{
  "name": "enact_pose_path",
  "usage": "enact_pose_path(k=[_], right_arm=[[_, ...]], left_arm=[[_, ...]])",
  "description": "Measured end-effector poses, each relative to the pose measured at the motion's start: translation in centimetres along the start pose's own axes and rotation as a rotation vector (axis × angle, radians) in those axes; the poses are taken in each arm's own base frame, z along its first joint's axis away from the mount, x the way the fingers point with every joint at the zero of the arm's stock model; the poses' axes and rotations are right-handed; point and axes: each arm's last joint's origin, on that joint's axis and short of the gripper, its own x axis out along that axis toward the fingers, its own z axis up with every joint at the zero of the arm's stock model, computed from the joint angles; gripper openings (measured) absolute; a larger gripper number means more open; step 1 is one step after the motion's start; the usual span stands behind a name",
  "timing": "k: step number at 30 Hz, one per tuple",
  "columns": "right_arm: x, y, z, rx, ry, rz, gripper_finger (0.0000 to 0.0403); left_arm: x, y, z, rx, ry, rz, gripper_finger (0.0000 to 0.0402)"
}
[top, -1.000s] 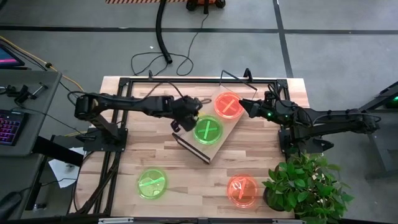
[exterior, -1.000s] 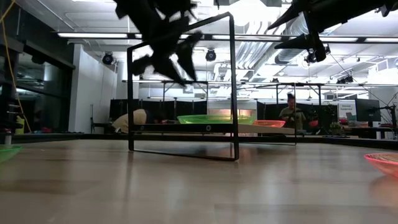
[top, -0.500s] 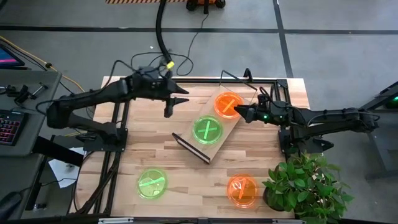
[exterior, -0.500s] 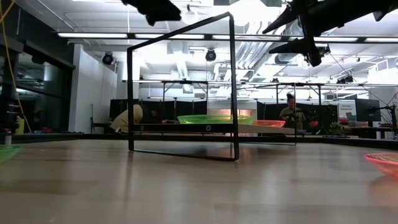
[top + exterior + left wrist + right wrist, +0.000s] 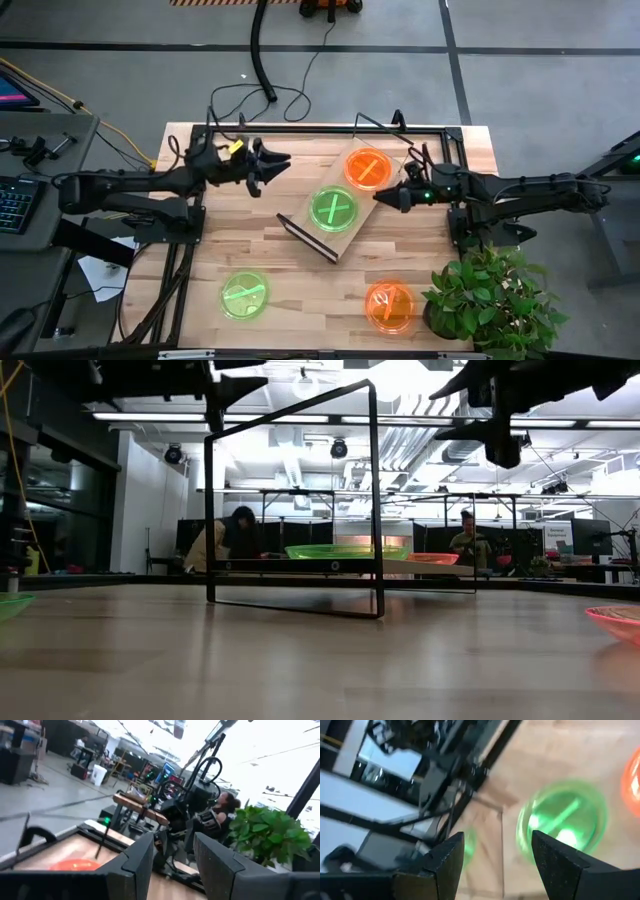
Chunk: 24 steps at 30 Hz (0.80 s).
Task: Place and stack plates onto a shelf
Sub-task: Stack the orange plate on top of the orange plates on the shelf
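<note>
The shelf [image 5: 352, 222], a plywood board on a thin black wire frame, stands slantwise mid-table. On it rest a green plate [image 5: 333, 209] and an orange plate [image 5: 367, 168]. Another green plate [image 5: 244, 296] and another orange plate [image 5: 389, 306] lie on the table near its front edge. My left gripper [image 5: 278, 162] is open and hovers left of the shelf, touching nothing. My right gripper [image 5: 383, 196] is open and hovers beside the shelf's right edge. The right wrist view looks down on the shelf's green plate [image 5: 562, 822].
A potted plant [image 5: 492, 300] stands at the table's near right corner, close to the orange plate on the table. A black frame [image 5: 300, 128] and cables run along the far edge. People sit in the room behind the table. Bare wood lies between the shelf and the front plates.
My left gripper has drawn back from beside the shelf's green plate toward the table's far left, and its arm has folded back. My right gripper has moved a little toward the near edge, from beside the orange plate to the shelf's right edge. The plates have stayed put.
</note>
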Motion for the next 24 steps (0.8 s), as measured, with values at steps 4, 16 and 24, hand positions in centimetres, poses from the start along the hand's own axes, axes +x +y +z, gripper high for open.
enact_pose_path(k=[4,16,24], right_arm=[[0.4,-0.4,-1.1,0.079,0.198,0.018,0.0216],[2.5,-1.1,-11.7,0.09,0.961,-0.178,0.0216],[2.9,-2.3,-16.9,0.028,1.084,-0.385,0.0216]], left_arm=[[-0.2,-0.1,-0.6,-0.03,0.02,-0.004,0.0131],[-0.2,-0.2,-0.7,-0.023,0.024,-0.005,0.0131],[-0.2,-0.1,-0.7,-0.02,0.025,-0.001,0.0131]])
